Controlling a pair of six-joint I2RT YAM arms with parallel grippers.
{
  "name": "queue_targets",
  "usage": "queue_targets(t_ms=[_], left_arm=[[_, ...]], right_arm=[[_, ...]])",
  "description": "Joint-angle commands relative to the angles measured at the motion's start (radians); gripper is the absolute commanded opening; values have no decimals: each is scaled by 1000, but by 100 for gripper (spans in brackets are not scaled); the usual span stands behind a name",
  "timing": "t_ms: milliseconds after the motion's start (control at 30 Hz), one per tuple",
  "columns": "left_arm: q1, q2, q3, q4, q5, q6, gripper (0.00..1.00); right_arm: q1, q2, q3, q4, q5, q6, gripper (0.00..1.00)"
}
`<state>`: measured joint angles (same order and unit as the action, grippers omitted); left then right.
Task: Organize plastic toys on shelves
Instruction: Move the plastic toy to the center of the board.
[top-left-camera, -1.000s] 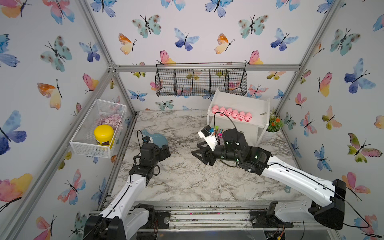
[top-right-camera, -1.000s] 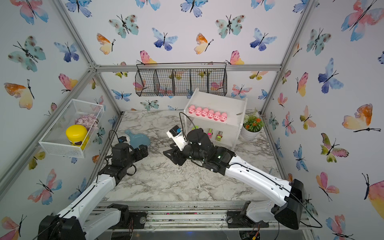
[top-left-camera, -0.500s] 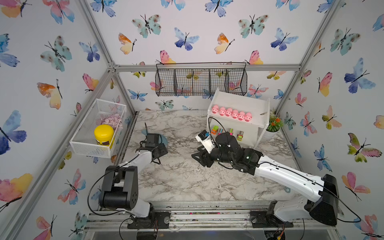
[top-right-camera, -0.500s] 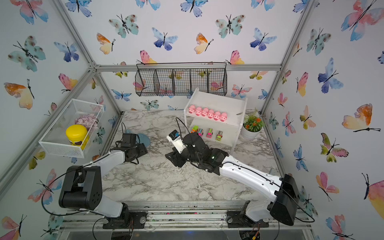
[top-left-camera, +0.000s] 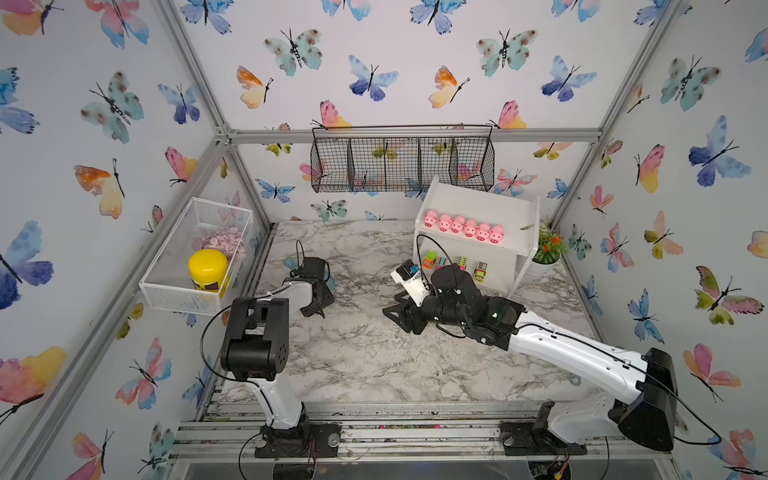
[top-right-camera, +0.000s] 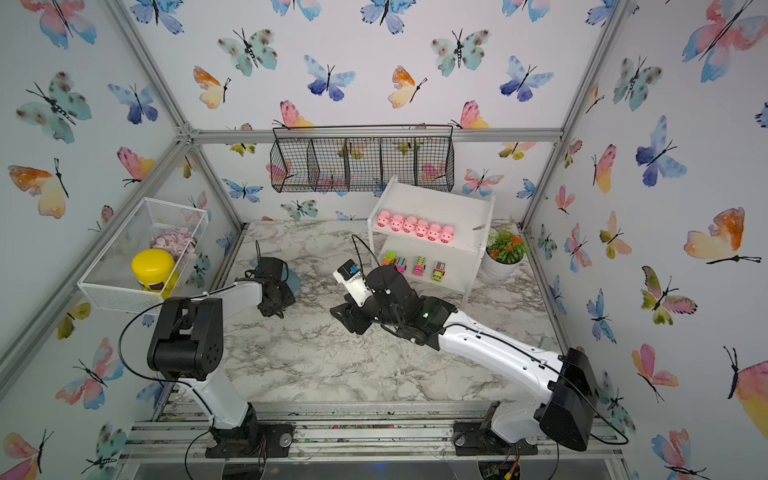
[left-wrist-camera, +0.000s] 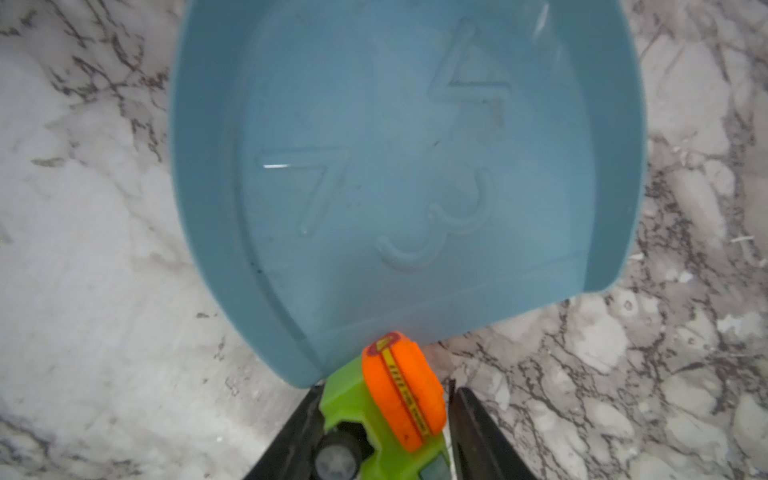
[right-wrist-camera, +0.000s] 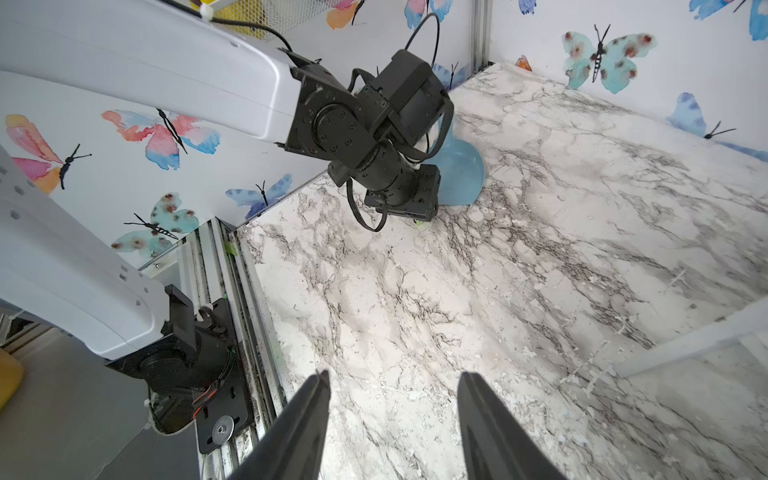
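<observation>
Marble tabletop (top-left-camera: 365, 365) inside butterfly-papered walls; white shelf (top-left-camera: 478, 201) at back right; black wire basket (top-left-camera: 401, 162) on the back wall above it; potted plant (top-left-camera: 548, 249) just beside the shelf's right panel; white mesh basket (top-left-camera: 195, 257) on the left wall, holding a yellow jar (top-left-camera: 207, 268) and pink discs (top-left-camera: 224, 241).

Toys: 6 pigs (top-left-camera: 463, 227) in 1 row on the upper board, side by side; 4 trucks (top-right-camera: 419, 266) on the lower board, spaced apart; 5th truck (left-wrist-camera: 386, 411), green with an orange top, on the marble at back left, touching the open lip of the blue dish (left-wrist-camera: 395, 166); dish flat on the table, raised 7, 4 and 3 in its floor.

Left gripper (left-wrist-camera: 382, 390): low over the table at the dish's edge; fingers (left-wrist-camera: 291, 440) flank the 5th truck, 1 each side, close; 1 looks to touch the green body, a thin gap shows at the other; firm grasp or not, cannot tell.

Right gripper (right-wrist-camera: 392, 376): mid-table, in front of the shelf, well apart from the left gripper; fingers (right-wrist-camera: 303, 424) spread, bare marble between them, nothing held; pointed toward the left arm.
</observation>
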<state>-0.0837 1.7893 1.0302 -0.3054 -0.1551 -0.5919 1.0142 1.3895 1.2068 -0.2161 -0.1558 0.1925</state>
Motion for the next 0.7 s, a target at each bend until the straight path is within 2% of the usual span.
queue_targets(t_ms=[0,67,167,267,367,467,567,667], left_arm=[[4,13,15,-28,16,4,44],[5,-7,8,-31,29,10,34],[3,-62,-4,-40,87,43,32],[1,-138,-34,-40,208,100,32],[-7,-205,-83,-33,401,176,32],[-37,-248,-143,10,675,267,34],[-120,-248,-184,46,867,331,34],[-242,-195,-183,70,987,360,35]], right_arm=[[0,-10,-12,14,-5,1,55],[0,-14,-16,11,-1,3,55],[0,-21,-22,12,2,5,55],[0,-41,-40,18,16,13,56],[-7,-74,-67,21,46,16,57],[-37,-115,-106,21,48,39,58],[-84,-159,-155,26,28,76,58],[-106,-198,-196,28,23,100,58]])
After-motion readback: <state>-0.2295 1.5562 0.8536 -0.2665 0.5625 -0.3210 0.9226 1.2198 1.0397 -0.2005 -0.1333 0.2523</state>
